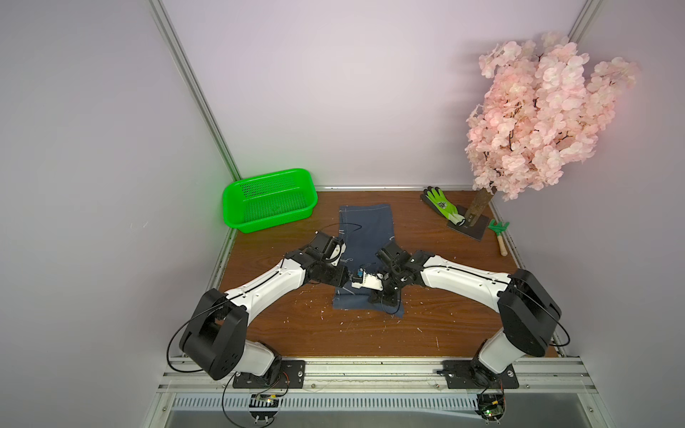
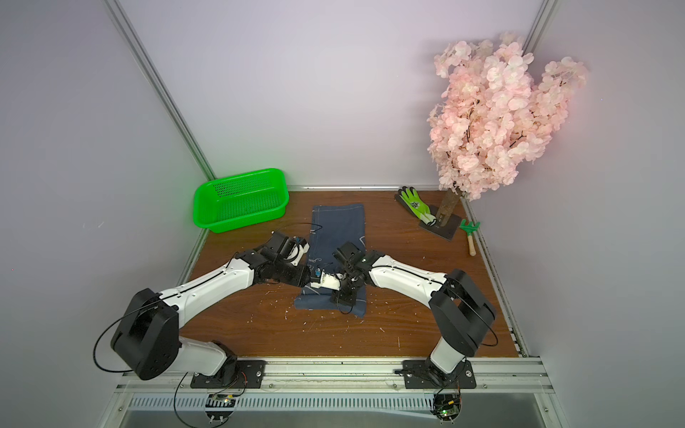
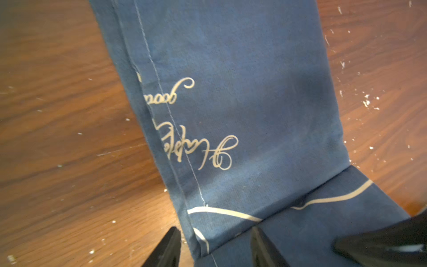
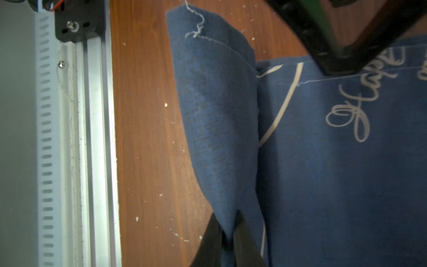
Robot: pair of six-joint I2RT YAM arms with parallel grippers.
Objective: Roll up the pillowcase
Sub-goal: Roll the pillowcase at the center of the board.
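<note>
While pillowcase lies lengthwise near-to-far, R claw pinches its near edge; L claw spread apart.

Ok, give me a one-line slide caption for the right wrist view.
Right gripper pinching a raised flap of the blue pillowcase above the wooden table.

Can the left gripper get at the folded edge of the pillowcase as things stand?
Probably yes. The left gripper is open, its fingers either side of the side edge of the pillowcase at the fold. The right gripper, shut on the flap, sits beside it, not between.
</note>
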